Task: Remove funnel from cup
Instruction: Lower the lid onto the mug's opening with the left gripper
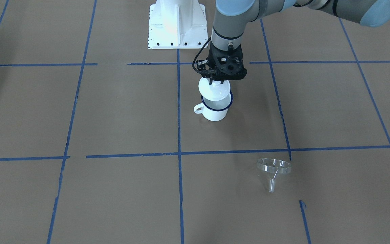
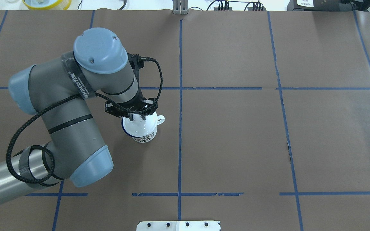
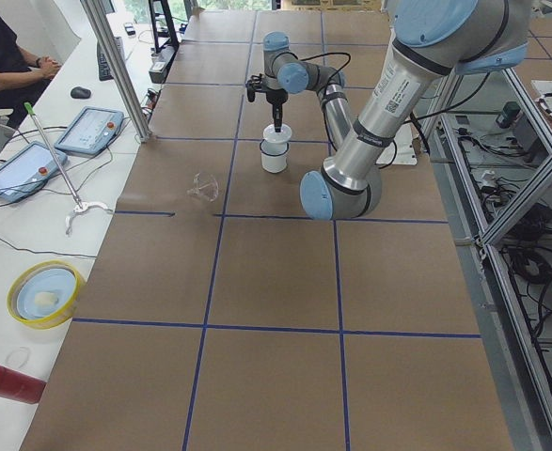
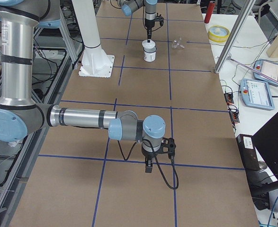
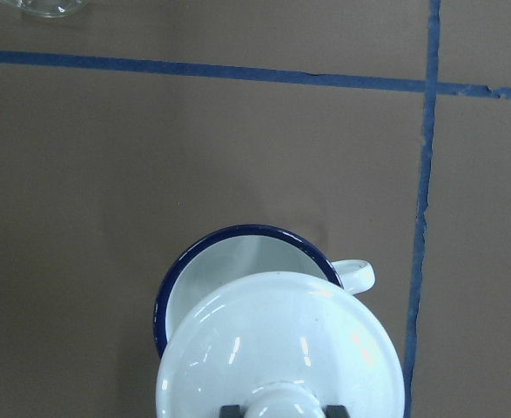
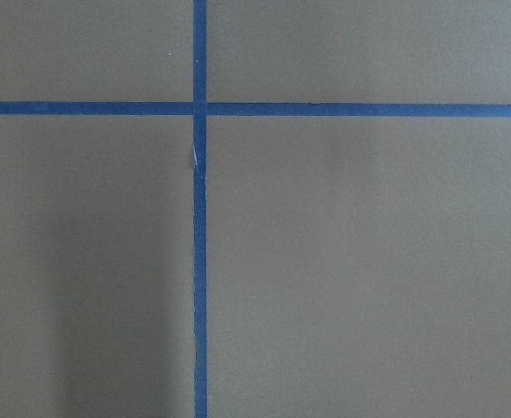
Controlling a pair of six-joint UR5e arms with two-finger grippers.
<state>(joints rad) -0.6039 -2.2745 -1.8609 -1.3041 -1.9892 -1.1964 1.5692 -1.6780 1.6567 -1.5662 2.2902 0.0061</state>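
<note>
One funnel: small clear see-through plastic funnel [image 1: 274, 168] with a wide round cone and a short narrow spout. It is out of the small white enamel cup with a dark blue rim [image 1: 216, 114] and lies on the brown-paper table [image 1: 113, 112], apparently tipped, spout toward 6 o'clock in the front-facing view.
Funnel's place: between 4 and 5 o'clock from the cup in that view, well apart from it, just beside a blue tape line [image 1: 284, 135].
Cup: upright, loop handle at 9 o'clock in that view.
Lid: white round knobbed lid [image 1: 214, 89], tilted over the cup's mouth, rim uncovered at 6 o'clock. I cannot tell whether they touch.
Left gripper [image 1: 214, 81]: clamped on the lid's knob from above.
Right gripper [image 4: 148, 166]: well apart from the cup, over bare paper. I cannot tell whether it is open or closed.
</note>
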